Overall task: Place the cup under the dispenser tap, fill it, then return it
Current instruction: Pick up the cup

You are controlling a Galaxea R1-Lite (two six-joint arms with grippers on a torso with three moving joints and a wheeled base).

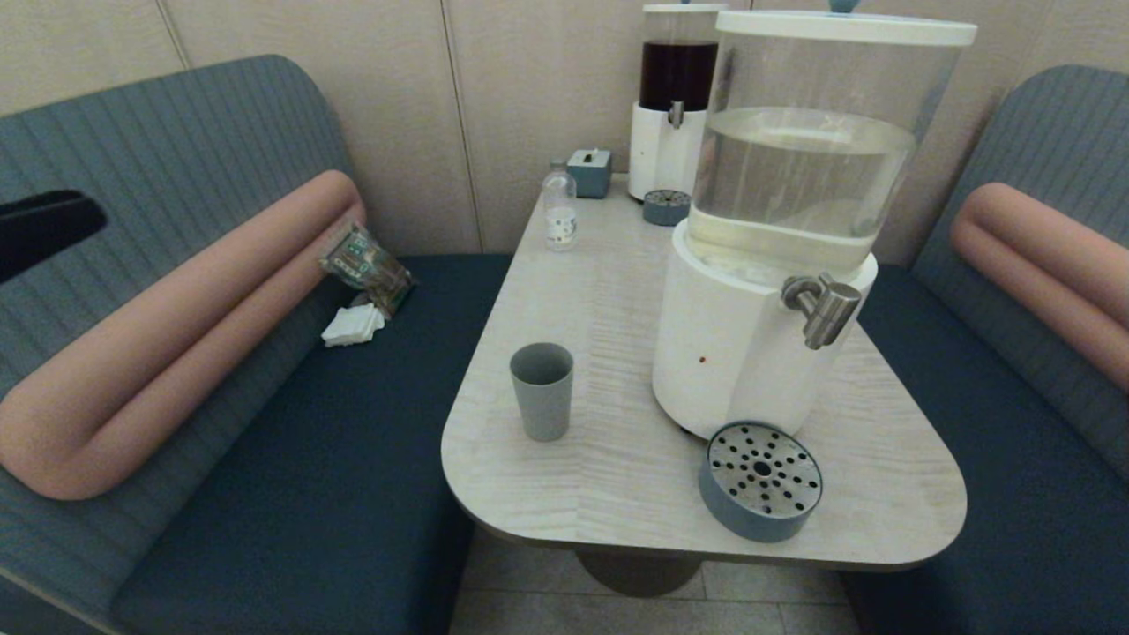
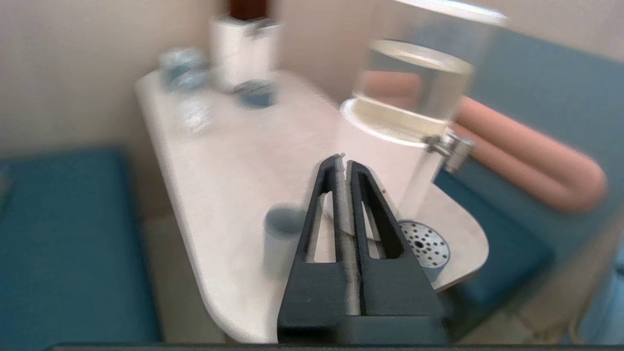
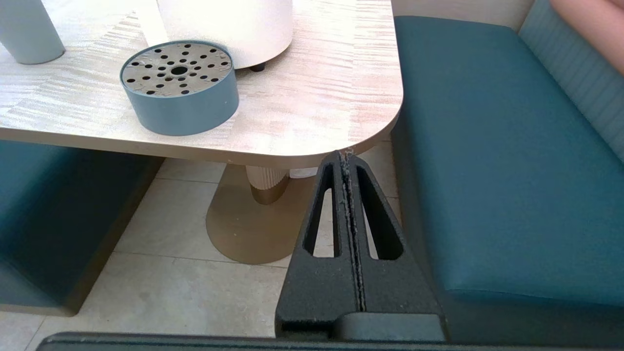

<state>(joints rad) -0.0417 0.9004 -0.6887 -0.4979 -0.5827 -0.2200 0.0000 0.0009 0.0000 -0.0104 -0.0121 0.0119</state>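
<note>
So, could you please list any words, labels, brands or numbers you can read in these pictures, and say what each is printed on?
No text can be read in any view.
Small bottle: white label with dark marks, too small to read.
Packet on the left bench: printed, too small to read.
Cup, both dispensers, tap and drip tray: no visible markings.

Left wrist view blurred; cup partly hidden behind left gripper.
</note>
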